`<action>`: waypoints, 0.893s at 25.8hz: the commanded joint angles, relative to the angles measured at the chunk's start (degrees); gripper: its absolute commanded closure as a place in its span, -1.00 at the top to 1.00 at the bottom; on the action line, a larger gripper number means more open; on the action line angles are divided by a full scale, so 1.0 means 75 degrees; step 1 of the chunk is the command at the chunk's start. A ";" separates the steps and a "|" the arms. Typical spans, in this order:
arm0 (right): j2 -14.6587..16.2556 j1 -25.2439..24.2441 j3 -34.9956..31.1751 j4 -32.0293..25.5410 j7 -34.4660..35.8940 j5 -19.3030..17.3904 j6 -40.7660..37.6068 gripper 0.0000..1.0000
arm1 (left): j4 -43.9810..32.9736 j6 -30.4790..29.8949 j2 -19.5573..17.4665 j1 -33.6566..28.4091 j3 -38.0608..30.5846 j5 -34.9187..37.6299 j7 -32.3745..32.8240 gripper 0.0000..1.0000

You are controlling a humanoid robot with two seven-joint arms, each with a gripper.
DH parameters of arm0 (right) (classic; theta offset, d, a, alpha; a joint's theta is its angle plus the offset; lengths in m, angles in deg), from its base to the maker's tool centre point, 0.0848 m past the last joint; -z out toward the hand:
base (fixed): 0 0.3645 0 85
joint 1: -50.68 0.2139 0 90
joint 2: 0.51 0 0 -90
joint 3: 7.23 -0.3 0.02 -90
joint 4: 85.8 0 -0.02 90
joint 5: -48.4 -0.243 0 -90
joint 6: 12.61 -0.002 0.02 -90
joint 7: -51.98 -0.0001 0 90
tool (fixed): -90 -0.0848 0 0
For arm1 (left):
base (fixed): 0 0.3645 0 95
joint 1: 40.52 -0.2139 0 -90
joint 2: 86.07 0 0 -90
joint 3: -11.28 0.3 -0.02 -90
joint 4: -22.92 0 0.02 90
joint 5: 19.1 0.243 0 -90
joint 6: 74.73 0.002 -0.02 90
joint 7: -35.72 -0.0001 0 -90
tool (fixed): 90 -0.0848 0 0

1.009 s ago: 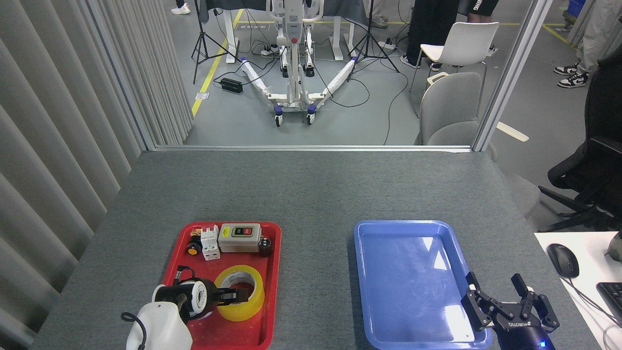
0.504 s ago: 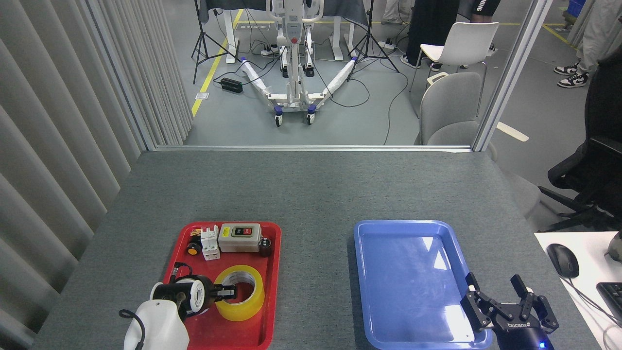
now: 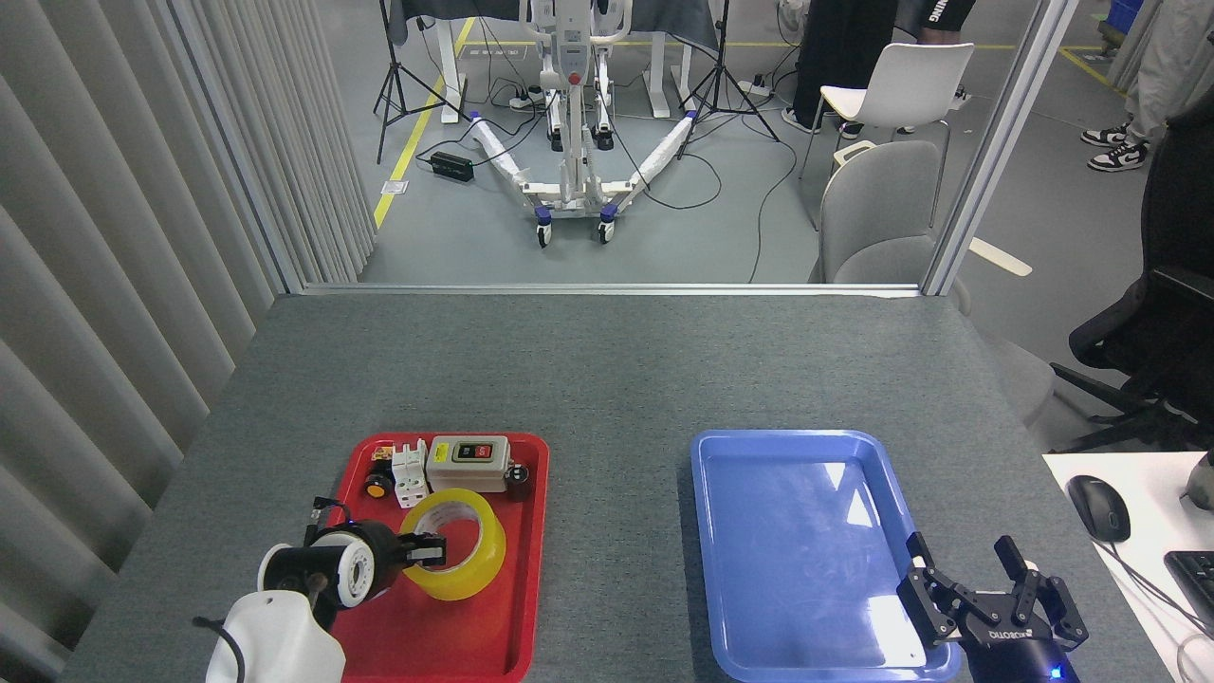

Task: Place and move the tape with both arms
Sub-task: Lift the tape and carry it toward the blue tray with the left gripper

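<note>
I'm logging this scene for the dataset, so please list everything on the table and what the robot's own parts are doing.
Tape: one roll, translucent yellow, tilted in the red tray, gripped through its rim.
Red tray: one, left of table.
Switch box: one, grey-white, far end of red tray.
White block: one, beside the switch box.
Yellow button: one, far left corner of red tray.
Blue tray: one, right of table, holds nothing.
Table: one, grey.
Left claw: black, shut on the tape.
Right claw: black, open, at the blue tray's near right corner.
</note>
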 commanded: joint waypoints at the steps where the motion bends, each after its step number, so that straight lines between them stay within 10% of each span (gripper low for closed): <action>1: 0.0015 0.0018 0.0010 0.0000 0.0001 0.0005 -0.0001 1.00 | -0.0519 0.0017 0.0055 -0.0352 -0.0470 -0.0725 -0.0069 -1.00; 6: 0.0004 0.0018 0.0010 0.0011 0.0001 0.0040 -0.0001 1.00 | -0.1128 -0.0053 0.0101 -0.0973 -0.0517 -0.3220 -0.0280 -1.00; 12: -0.0008 0.0006 0.0010 0.0011 0.0001 0.0028 -0.0001 1.00 | -0.2007 0.0216 0.0183 -0.1735 -0.0552 -0.8717 -0.0163 -1.00; 19: 0.0156 -0.0076 0.0115 -0.0036 0.0107 -0.0136 -0.0294 0.99 | -0.1948 0.0158 0.0371 -0.2157 0.0280 -0.9748 -0.0011 -1.00; 23: 0.1363 0.0077 0.0924 -0.0036 0.0107 -0.1718 -0.1665 0.99 | -0.1257 -0.1284 0.0640 -0.2169 0.0667 -0.9819 -0.0011 -1.00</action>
